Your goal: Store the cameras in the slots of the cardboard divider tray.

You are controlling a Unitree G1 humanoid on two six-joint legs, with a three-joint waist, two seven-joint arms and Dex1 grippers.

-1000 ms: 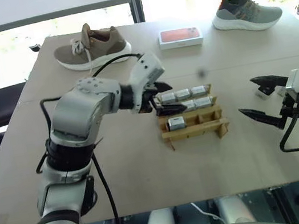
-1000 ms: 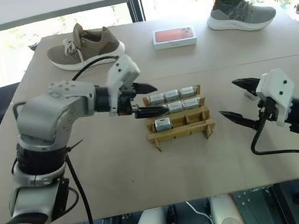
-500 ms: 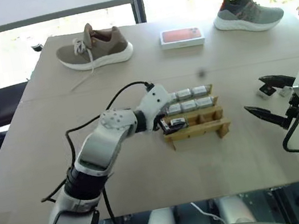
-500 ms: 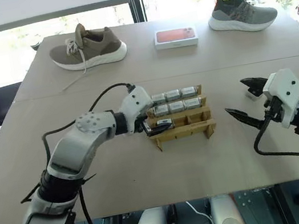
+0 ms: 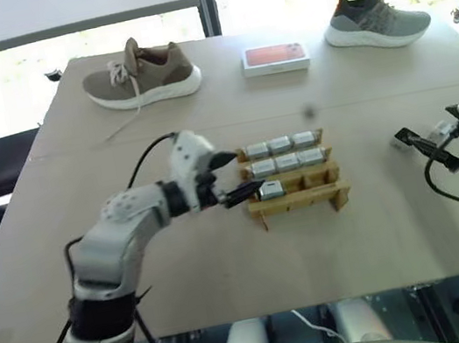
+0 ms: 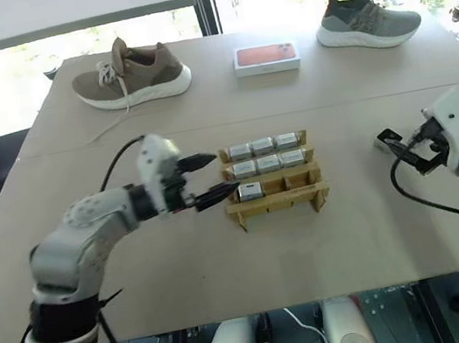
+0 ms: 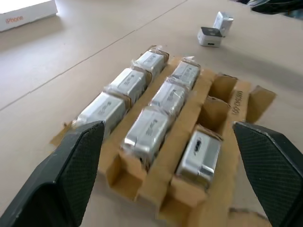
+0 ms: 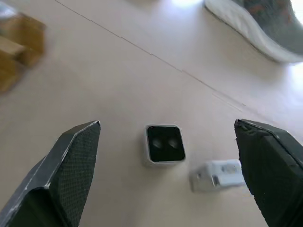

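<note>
We count seven cameras already seated in the tray [image 5: 296,186], which stands mid-table: three fill the far row, three fill the middle row, and one camera [image 5: 271,188] sits in the left slot of the near row. The other two near slots look empty. Two loose cameras [image 8: 164,144] lie on the bare table well to the right of the tray, just beside each other; one shows a dark face with two round marks, the other [image 8: 218,174] is pale and lies tilted.

Our left gripper [image 5: 234,176] hangs just left of the tray, jaws wide and holding nothing, its near finger close to the last-seated camera. Our right gripper [image 6: 406,151] hovers near the two loose cameras, jaws also wide and empty.

By our reckoning most of the work is done: two cameras remain for two free slots. The right gripper looks placed to take one of the loose cameras next.
</note>
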